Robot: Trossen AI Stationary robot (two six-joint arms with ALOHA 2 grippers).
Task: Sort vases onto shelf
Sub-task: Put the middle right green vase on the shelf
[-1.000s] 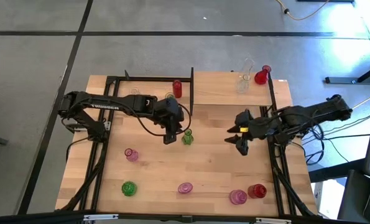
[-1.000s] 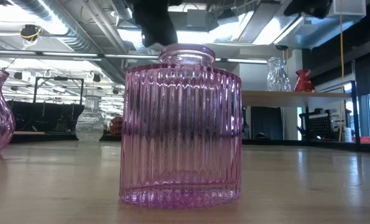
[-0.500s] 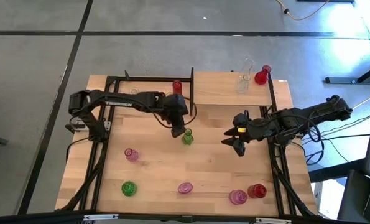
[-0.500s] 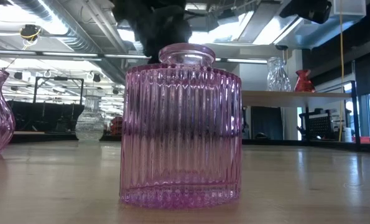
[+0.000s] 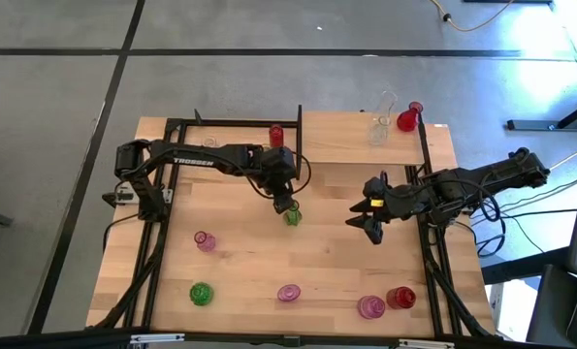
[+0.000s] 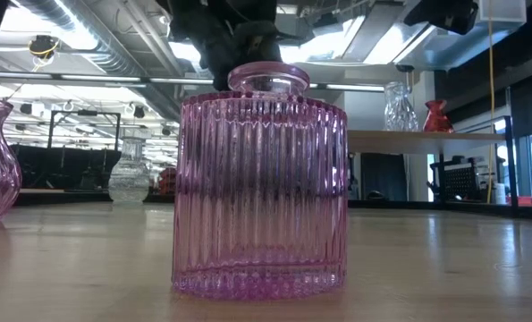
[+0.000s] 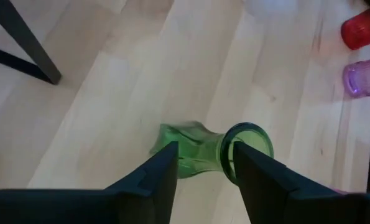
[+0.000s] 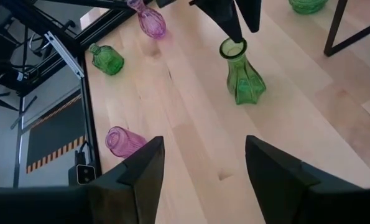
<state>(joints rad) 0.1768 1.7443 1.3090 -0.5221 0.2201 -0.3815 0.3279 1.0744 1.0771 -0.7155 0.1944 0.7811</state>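
Observation:
A green vase (image 5: 292, 216) with a flared neck stands upright on its base on the tabletop, also in the right wrist view (image 8: 242, 73). My left gripper (image 5: 286, 203) hangs open right over it, fingers pointing down. In the left wrist view the green vase (image 7: 188, 154) has its neck between my left gripper's (image 7: 201, 163) fingers. My right gripper (image 5: 368, 224) is open and waits over bare wood to the vase's right. The shelf (image 5: 361, 145) at the far right carries a clear vase (image 5: 379, 131) and a red one (image 5: 407, 119). My left gripper comes at the green vase from above, pointing down. One fingertip (image 8: 232, 30) stands at the vase's rim (image 8: 233, 45). I cannot tell whether it touches. The vase stands upright on the table.
Near the table's front stand pink vases (image 5: 205, 240) (image 5: 288, 293) (image 5: 369, 307), a green one (image 5: 201, 293) and a red one (image 5: 400, 297). A red vase (image 5: 276, 137) stands by the black frame (image 5: 300, 126). A ribbed pink vase (image 6: 259, 183) fills the low view.
My left gripper has moved toward the table's right and a little toward the far edge, from beside the green vase to right above it, and the arm has stretched out. The vase has stayed in place.

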